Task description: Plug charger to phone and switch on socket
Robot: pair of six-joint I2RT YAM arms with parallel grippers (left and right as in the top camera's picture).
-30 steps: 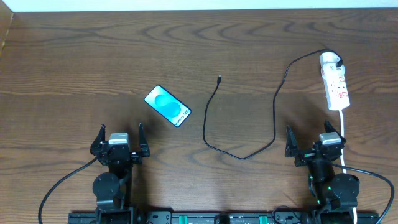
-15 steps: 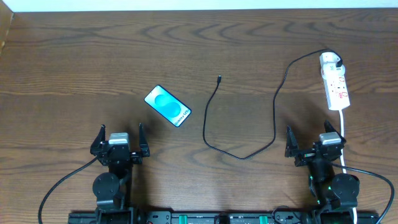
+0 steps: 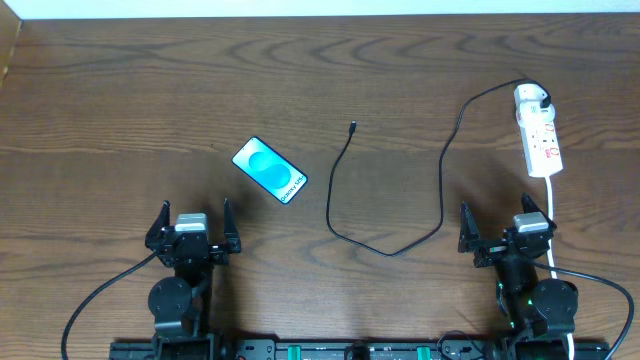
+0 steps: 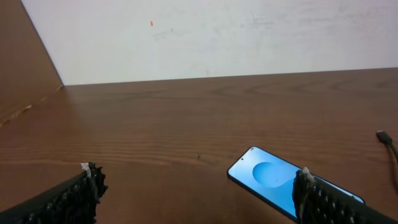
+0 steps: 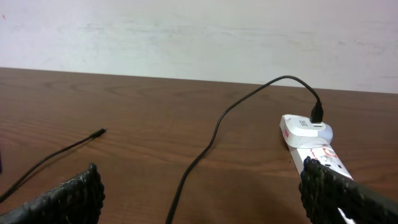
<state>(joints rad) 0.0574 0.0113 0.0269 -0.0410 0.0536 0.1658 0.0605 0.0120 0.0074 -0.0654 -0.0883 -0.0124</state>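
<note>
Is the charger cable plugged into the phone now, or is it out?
Out. The cable's tip lies on the table, apart from the phone.

- The overhead view looks straight down from well above, taking in the whole surface (image 3: 150, 90).
- The left wrist view sits low, looking forward between the fingers of the left end effector (image 4: 199, 180) toward the white wall (image 4: 217, 37); it shares the phone (image 4: 267, 177) with overhead.
- The right wrist view looks likewise; it shares the power strip (image 5: 314, 146) and charger cable (image 5: 286, 77) with overhead.
</note>
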